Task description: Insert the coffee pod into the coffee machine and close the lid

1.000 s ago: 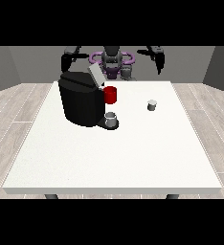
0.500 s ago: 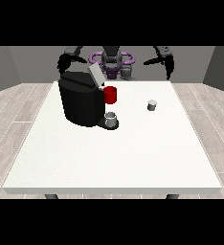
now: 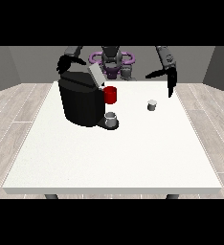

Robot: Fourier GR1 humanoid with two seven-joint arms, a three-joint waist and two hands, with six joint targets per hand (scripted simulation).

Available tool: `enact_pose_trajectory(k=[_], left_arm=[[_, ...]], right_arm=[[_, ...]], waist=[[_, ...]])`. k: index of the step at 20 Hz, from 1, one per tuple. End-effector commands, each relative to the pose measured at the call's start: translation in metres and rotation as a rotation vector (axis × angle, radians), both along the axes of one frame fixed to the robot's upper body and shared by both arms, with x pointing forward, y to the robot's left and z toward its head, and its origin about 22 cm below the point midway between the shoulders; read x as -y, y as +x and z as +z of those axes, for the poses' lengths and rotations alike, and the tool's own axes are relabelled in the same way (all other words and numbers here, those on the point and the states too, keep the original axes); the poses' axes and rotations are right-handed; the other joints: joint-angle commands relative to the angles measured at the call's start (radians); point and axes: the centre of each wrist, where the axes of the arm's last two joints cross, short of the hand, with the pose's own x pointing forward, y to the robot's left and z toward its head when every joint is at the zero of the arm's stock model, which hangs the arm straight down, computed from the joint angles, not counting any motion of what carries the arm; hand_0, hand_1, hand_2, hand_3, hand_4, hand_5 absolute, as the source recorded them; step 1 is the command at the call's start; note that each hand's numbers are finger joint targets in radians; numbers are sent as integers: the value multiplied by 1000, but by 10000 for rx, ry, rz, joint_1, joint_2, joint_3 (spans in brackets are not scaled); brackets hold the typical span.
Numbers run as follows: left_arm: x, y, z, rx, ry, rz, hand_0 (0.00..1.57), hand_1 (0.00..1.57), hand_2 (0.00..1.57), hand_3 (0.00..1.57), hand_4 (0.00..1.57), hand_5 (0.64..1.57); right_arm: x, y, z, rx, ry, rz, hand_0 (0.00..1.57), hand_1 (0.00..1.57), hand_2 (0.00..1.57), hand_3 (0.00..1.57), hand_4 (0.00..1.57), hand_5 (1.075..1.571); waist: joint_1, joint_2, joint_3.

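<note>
coffee pod [image 3: 152,105] below-left of hand [image 3: 169,79]

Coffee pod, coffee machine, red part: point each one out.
coffee pod [image 3: 152,105], front view, its side.
coffee machine [image 3: 79,103], front view, black body.
red part [image 3: 110,94], front view, its front face.

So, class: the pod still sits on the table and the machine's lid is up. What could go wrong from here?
1. The small coffee pod could tip or roll when the hand at the view's right reaches it.
2. The red part juts from the coffee machine beside its raised lid; an arm might knock it.
</note>
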Motion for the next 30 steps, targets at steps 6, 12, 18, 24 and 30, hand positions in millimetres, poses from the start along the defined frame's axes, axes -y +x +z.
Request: enact_pose_trajectory(k=[6,12,18,24,30], left_arm=[[3,24,-13,-510,543,-30,0,0,0,0,0,1571],[9,27,-23,-1289,1868,-346,0,0,113,0,0,1571],[11,35,-32,-1676,2378,67,446,446,606,295,0,1571],[6,39,-23,-1765,3983,-360,704,704,775,487,0,1571],[-7,28,-38,-1581,5048,-358,547,547,697,454,0,1571]], right_arm=[[12,22,16,101,45,12,0,0,0,0,352,1571],[-9,18,-6,-777,-100,-455,0,0,0,0,371,1571],[-10,20,-7,-1151,-453,-437,0,0,0,0,424,1571],[-4,33,-9,-906,-649,-507,0,0,0,0,427,1571],[-5,28,-17,-887,-238,-460,0,0,0,0,453,1571]], waist=[[21,694,2],[230,552,2],[119,308,0],[265,684,3],[189,957,1]])
